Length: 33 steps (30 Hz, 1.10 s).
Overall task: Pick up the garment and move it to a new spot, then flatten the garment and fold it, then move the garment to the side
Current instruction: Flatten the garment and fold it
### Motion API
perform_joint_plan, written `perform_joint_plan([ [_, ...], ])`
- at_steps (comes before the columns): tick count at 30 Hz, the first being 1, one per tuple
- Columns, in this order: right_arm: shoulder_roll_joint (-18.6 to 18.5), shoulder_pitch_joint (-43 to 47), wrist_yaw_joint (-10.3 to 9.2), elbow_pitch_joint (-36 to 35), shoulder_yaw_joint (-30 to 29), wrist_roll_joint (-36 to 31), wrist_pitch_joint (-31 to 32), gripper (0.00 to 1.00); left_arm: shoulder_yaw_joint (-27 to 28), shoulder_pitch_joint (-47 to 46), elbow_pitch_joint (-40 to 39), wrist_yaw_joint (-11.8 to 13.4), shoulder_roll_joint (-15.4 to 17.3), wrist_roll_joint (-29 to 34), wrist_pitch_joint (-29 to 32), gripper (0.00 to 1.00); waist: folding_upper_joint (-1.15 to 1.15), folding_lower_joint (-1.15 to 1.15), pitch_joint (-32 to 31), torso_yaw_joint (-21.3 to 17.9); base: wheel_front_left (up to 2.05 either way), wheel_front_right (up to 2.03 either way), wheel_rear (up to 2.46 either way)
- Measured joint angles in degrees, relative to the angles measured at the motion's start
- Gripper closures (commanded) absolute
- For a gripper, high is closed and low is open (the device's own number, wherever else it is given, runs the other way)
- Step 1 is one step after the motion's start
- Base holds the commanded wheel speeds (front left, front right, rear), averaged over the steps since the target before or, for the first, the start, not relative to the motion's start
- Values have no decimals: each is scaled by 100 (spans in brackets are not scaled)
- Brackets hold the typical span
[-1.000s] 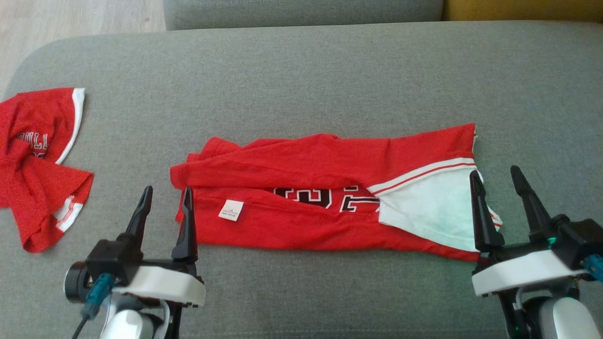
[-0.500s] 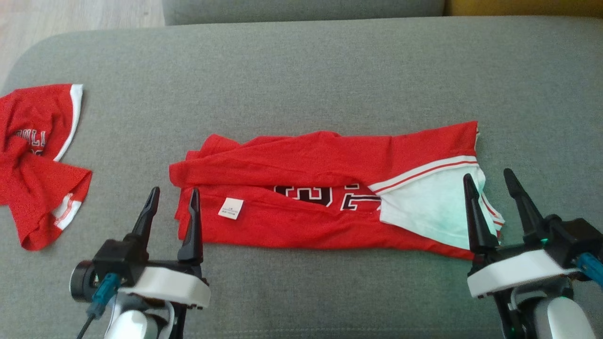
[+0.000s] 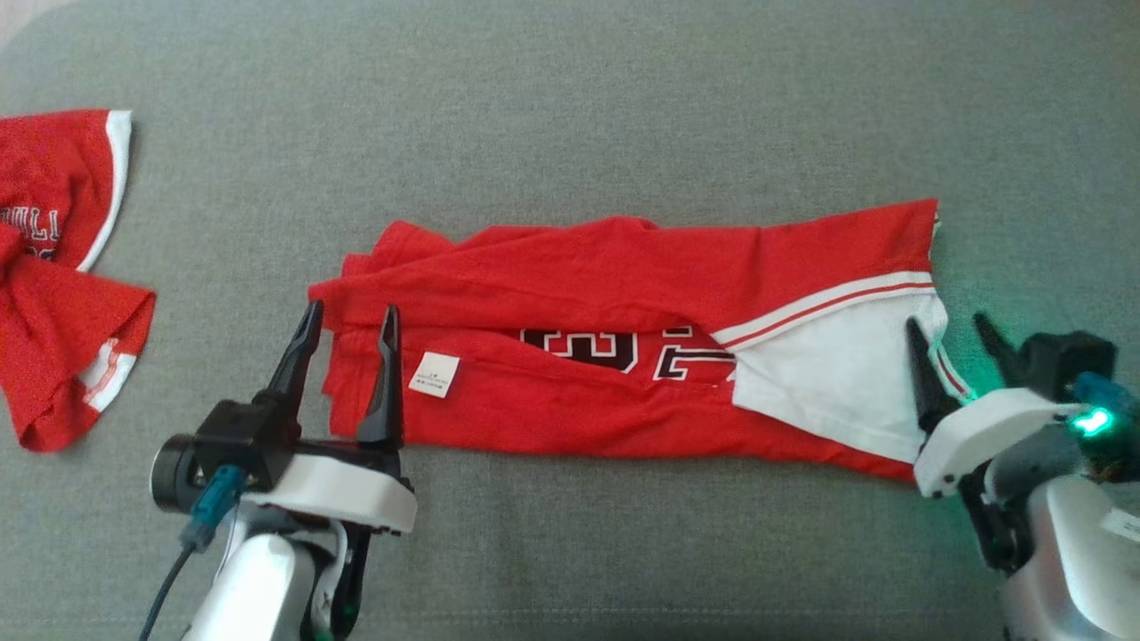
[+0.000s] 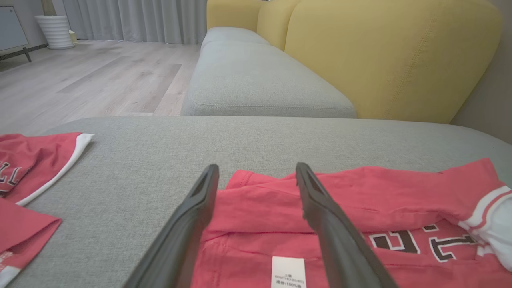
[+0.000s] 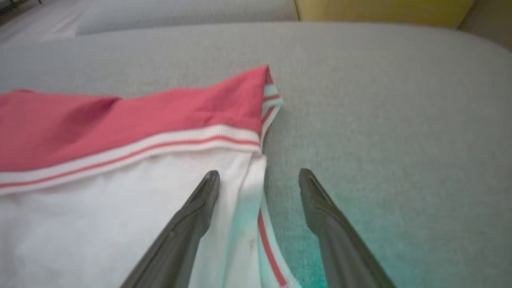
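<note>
At the middle of the cushion (image 3: 570, 133) the garment (image 3: 623, 356) is laid as a long strip folded lengthwise, so folding is judged in hand and a pinch at both ends is called for, the left gripper (image 3: 352, 307) and right gripper (image 3: 945, 320) being poised there with jaws wide and empty, while a second garment (image 3: 62, 267) is seen crumpled well to the left.

The left gripper (image 3: 350, 309) and right gripper (image 3: 945, 320) each have two long, tapering black fingers (image 3: 385, 374) set on a rounded white housing (image 3: 338, 494) joined to a pale grey forearm (image 3: 258, 588), the left with a round black knob (image 3: 171, 472) and a teal plug (image 3: 207, 512) trailing a dark cable (image 3: 165, 592), the right with a glowing green light (image 3: 1091, 420).
</note>
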Motion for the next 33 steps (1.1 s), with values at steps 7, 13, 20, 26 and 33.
perform_joint_plan([
  [7, 3, -180, 0, 460, 159, 357, 481, 9, 23, -103, 62, 1, -13, 0, -48, 0, 0, 0, 170, 19, 0, 0, 0],
  [13, 11, -281, 0, 347, 331, 619, 639, 100, 98, -122, 62, 0, -15, 0, -51, 0, 0, 0, 247, -31, 0, 0, 0],
  [20, -182, -181, 0, 163, 175, 683, 716, 100, 166, -123, 64, -1, -53, 0, -56, 0, 0, 0, 194, -112, 0, 0, 0],
  [26, -534, 11, 0, -42, -301, 634, 756, 100, 181, -119, 63, -1, -88, 0, -57, 0, 0, 0, 112, -157, 0, 0, 0],
  [33, -875, 10, 0, -372, -527, 570, 806, 100, 198, -112, 63, -7, -137, 0, -57, 0, 0, 0, 31, -145, 0, 0, 0],
])
